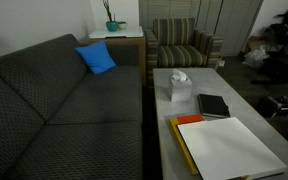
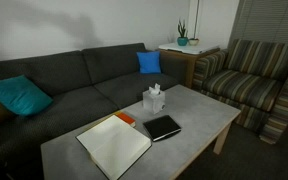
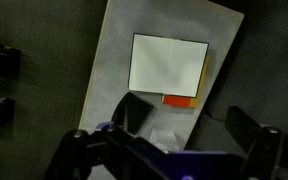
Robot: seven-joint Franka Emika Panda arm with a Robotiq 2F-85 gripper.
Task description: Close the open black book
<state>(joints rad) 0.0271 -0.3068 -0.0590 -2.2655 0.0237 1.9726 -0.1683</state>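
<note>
- Clearly the fingers [image 3: 249,125] stand wide apart in the wrist view, with nothing between them.
- The gripper [image 3: 162,128] hangs high over the table [image 3: 114,60], well clear of everything on it (no arm shows in either exterior view).
- Past the fingertips, the open book [image 3: 169,63] lies flat with its white pages up, well apart from the gripper.
- In an exterior view a yellow strip [image 1: 181,145] runs along the edge of the open book that faces the sofa [image 1: 54,100].
- An orange book [image 3: 179,99] peeks out from under one corner of the open book, touching it.
- A small book [image 1: 213,105], black and shut, lies just beside the open book. Beyond it stands a tissue box [image 1: 178,87].
- Progress, as I judge it:
  - Nothing of the closing is done. The pages lie fully spread and no cover is lifted.
  - The gripper has not come near an edge.
- What is left is the whole job:
  - Come down to one free edge of the open book.
  - Get a finger under a cover.
  - Fold it over onto the other half.
- The small book and the tissue box sit near enough to mind on the way down.
</note>
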